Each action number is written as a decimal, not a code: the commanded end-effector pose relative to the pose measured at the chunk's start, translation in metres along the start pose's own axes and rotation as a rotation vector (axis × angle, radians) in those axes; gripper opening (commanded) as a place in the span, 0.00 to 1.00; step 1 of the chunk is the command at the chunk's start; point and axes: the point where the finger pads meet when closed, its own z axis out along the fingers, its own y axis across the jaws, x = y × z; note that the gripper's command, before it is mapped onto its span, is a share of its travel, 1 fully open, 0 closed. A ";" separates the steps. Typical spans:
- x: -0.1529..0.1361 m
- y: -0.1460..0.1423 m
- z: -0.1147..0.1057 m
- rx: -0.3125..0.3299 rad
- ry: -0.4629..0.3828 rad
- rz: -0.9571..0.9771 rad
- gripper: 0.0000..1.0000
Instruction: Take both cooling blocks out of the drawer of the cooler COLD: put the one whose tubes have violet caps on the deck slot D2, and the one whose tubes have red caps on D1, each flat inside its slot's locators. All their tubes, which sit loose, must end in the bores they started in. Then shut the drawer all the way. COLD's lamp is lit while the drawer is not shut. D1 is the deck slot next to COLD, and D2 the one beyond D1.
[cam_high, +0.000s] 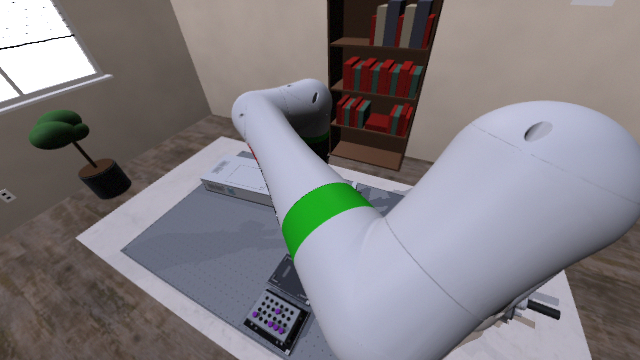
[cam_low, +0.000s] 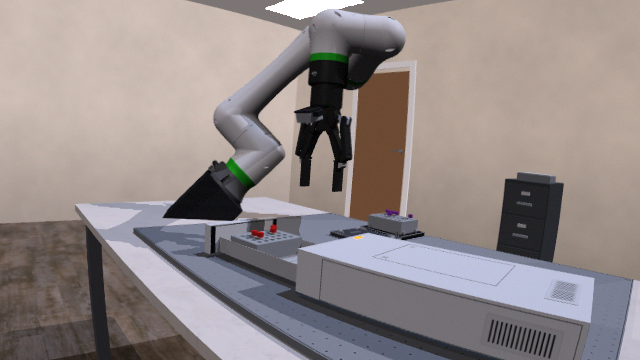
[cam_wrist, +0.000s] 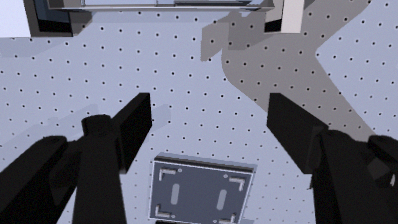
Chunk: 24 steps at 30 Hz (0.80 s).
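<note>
My gripper (cam_low: 320, 188) (cam_wrist: 209, 109) is open and empty, high above the deck between the drawer and slot D1; the arm hides it in the top view. The block with violet caps (cam_high: 276, 315) (cam_low: 392, 223) sits on slot D2 (cam_low: 418, 234) and looks level. Slot D1 (cam_high: 286, 278) (cam_low: 347, 232) (cam_wrist: 198, 202) holds no block. The block with red caps (cam_low: 267, 241) stands in the drawer (cam_low: 257, 261) (cam_wrist: 165, 8), which is pulled out. Three red caps show in the exterior view. COLD (cam_high: 235, 176) (cam_low: 450, 272) has its orange lamp (cam_low: 358, 237) lit.
The upright drawer front (cam_low: 222, 234) (cam_wrist: 292, 16) stands at the drawer's outer end. COLD's housing (cam_wrist: 12, 20) reaches into the wrist view's upper left corner. The arm's shadow falls across the perforated deck (cam_low: 607, 305) (cam_wrist: 190, 75).
</note>
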 end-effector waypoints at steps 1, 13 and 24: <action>0.012 0.000 -0.001 0.001 0.001 0.000 0.66; 0.051 0.002 -0.001 0.001 0.001 0.000 0.66; 0.096 0.004 -0.001 0.001 0.001 0.000 0.66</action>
